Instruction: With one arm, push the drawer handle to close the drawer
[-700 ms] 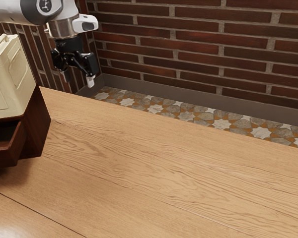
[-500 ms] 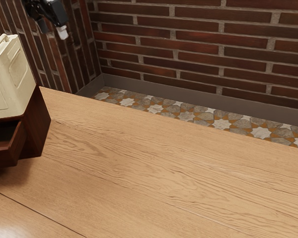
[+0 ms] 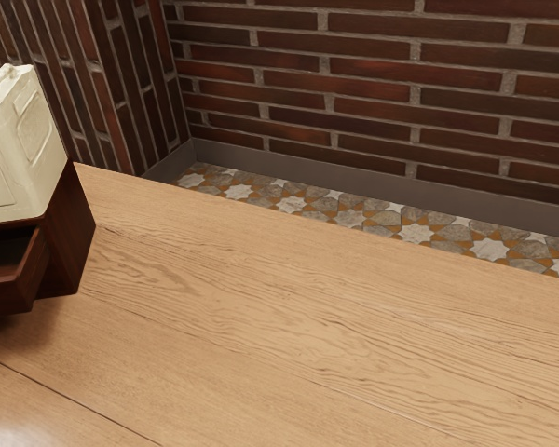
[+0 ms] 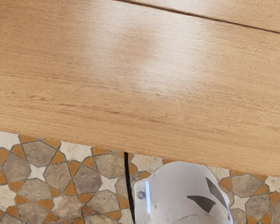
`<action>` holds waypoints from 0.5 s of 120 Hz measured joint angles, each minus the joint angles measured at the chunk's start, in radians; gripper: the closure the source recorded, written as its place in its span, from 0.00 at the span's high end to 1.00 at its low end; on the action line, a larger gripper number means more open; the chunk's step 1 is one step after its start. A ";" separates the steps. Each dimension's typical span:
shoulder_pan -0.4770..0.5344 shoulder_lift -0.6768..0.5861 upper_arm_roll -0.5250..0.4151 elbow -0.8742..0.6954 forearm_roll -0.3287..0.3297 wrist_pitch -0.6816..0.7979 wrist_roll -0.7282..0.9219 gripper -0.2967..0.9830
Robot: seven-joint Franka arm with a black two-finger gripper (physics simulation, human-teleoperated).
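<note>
Two brick walls, the back wall point(image 3: 373, 93) and the side wall point(image 3: 93, 93), are red and brown with grey lines between the bricks. They meet in a corner. The big table point(image 3: 307, 307) is light brown wood with wavy lines all over it. A thin dark line point(image 3: 74, 400) runs along its top. Past the table is a floor point(image 3: 349, 220) with white stars, grey stones and orange bits. A plain grey strip point(image 3: 354, 182) goes along the bottom of the walls.

A dark red-brown wooden box point(image 3: 73, 233) sits on the table at the exterior view's left, and the picture's edge cuts part of it off. On top of the box stands a cream-coloured can point(image 3: 19, 149), standing up straight. Its side has pressed-in shapes, and it has a handle on top.

The drawer point(image 3: 7, 296) is in the front of the box, under the can. It is open and sticks out over the table. It looks very dark inside.

The wrist view looks down on the table and the floor. There is a smooth, round, pale grey thing point(image 4: 172, 196) with dark patches and a thin bluish light. Just beside it is a black strip. I can't tell how far open the gripper is, or if it has hold of anything.
</note>
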 joint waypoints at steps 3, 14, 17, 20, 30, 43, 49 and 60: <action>0.000 -0.048 -0.023 -0.075 -0.021 0.051 0.008 0.77; 0.006 -0.196 -0.062 -0.253 -0.081 0.194 0.021 0.74; 0.028 -0.214 -0.058 -0.272 -0.091 0.222 0.020 0.69; 0.054 -0.231 -0.053 -0.285 -0.098 0.246 0.019 0.65; 0.184 -0.283 -0.036 -0.300 -0.111 0.299 0.016 0.48; 0.243 -0.296 0.069 -0.303 -0.037 0.334 0.013 0.33; 0.249 -0.297 0.124 -0.304 0.006 0.341 0.013 0.28; 0.253 -0.296 0.199 -0.304 0.075 0.348 0.012 0.23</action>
